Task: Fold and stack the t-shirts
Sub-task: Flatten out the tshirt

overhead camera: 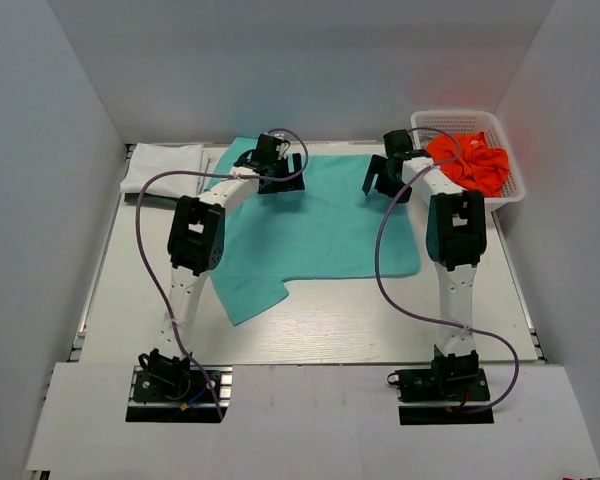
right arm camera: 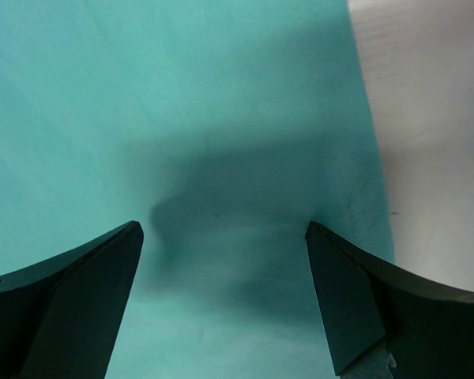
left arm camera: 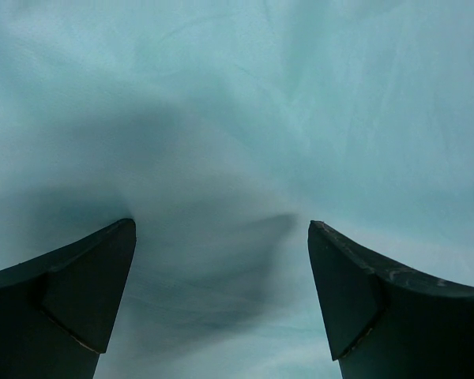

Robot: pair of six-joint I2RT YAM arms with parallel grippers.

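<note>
Teal shirt (overhead camera: 320,225) lies spread mid-table; our left gripper (overhead camera: 288,172) at its eleven o'clock, right gripper (overhead camera: 382,182) at one, both gape released. We risk a skewed fold if one pinch misses.

High fixed overview, two close wrist views.
The top external camera looks down from behind the arm bases (overhead camera: 175,385) over the whole table (overhead camera: 330,330). The wrist cameras face down past the left fingers (left arm camera: 63,300) and right fingers (right arm camera: 63,300), very near the teal t-shirt (overhead camera: 320,220), which all three views share.
</note>
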